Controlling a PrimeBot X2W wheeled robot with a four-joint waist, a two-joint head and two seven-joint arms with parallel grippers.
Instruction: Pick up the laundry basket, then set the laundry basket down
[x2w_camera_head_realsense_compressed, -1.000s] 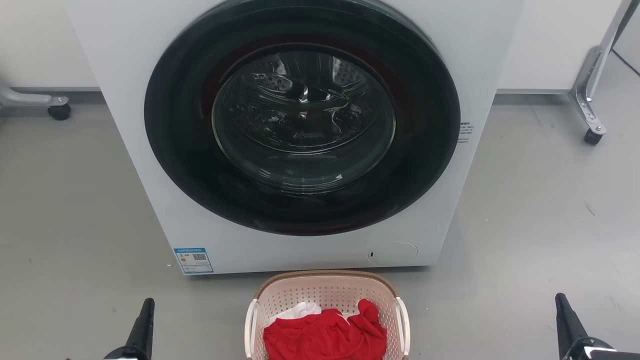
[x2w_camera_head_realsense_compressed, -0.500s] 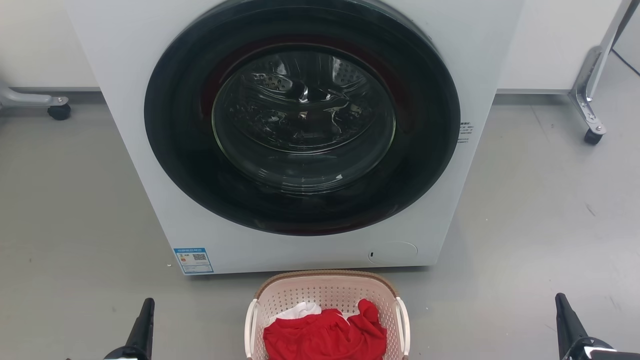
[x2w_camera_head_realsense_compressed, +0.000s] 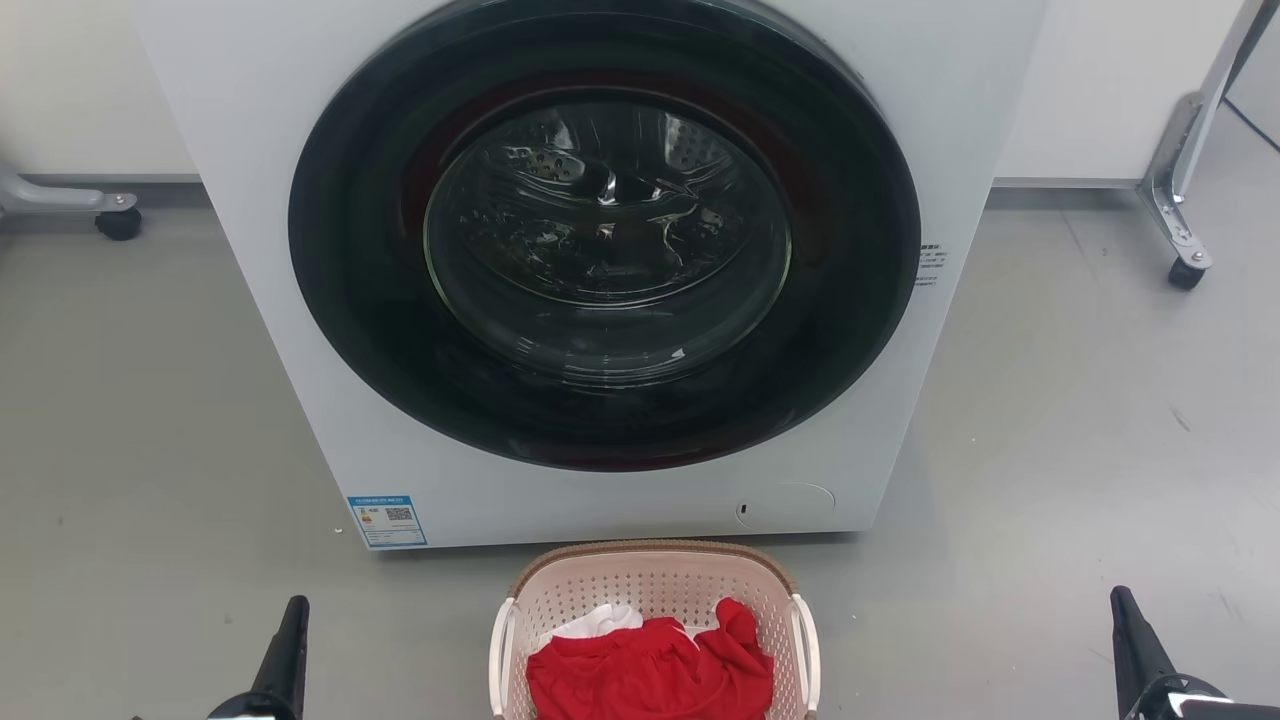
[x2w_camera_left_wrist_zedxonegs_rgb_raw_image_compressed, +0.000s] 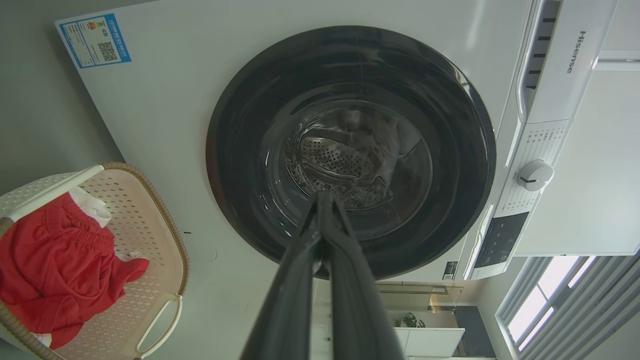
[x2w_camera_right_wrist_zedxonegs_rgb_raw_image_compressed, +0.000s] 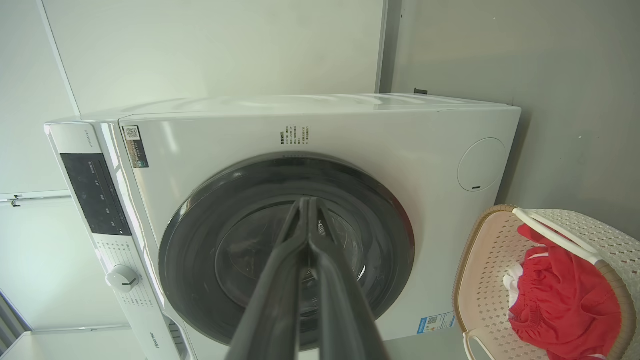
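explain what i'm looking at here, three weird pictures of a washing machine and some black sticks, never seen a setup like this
These are three cameras on one two-armed robot. The head camera looks down at a white washing machine with its round door closed. On the grey floor in front of it sits a pale laundry basket holding red clothing and a bit of white cloth.

The black sticks are the robot's fingers. Its left hand shows at the lower left and its right hand at the lower right, both apart from the basket.

The other two pictures come from cameras on each wrist, so the room looks tilted. In each, the two fingers are pressed together with nothing between them, so nothing is held.
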